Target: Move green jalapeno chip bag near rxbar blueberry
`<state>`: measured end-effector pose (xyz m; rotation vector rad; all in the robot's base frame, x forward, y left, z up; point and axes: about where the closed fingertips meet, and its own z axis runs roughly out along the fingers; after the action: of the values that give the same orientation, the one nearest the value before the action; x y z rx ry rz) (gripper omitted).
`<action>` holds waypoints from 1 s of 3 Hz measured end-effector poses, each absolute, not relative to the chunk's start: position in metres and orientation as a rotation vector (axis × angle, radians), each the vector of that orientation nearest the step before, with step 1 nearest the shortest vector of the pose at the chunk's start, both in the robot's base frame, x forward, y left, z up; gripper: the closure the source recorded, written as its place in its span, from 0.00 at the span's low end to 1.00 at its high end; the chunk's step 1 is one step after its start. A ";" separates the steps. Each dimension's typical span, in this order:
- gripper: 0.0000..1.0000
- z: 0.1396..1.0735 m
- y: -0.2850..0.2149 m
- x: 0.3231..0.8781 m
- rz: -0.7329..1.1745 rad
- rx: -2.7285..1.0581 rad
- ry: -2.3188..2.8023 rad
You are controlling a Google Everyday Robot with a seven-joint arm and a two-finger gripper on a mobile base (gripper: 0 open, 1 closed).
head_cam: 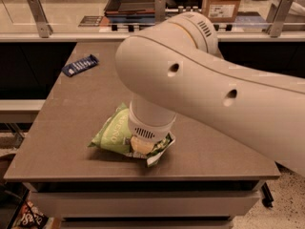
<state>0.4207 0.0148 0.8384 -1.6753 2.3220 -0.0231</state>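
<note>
Table (pixel 62 128) carries chip bag (pixel 110 132) – beneath gripper (pixel 143 146) – and rxbar blueberry (pixel 79 65).

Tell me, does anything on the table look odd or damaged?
Nothing stands out. The chip bag lies near the front edge under the gripper; the blue bar lies askew at the far left.

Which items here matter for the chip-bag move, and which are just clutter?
Job: green jalapeno chip bag; rxbar blueberry, far left of table; tool, down on the bag.
Lying about: cardboard box behind the table; snack bag below it.
</note>
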 end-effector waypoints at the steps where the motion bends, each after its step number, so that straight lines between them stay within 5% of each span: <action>1: 1.00 0.854 0.014 0.442 -0.058 -1.700 2.312; 3: 1.00 0.906 0.013 0.532 -0.152 -1.723 2.335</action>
<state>0.5322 0.0125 0.9059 -1.7230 2.3350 -0.1520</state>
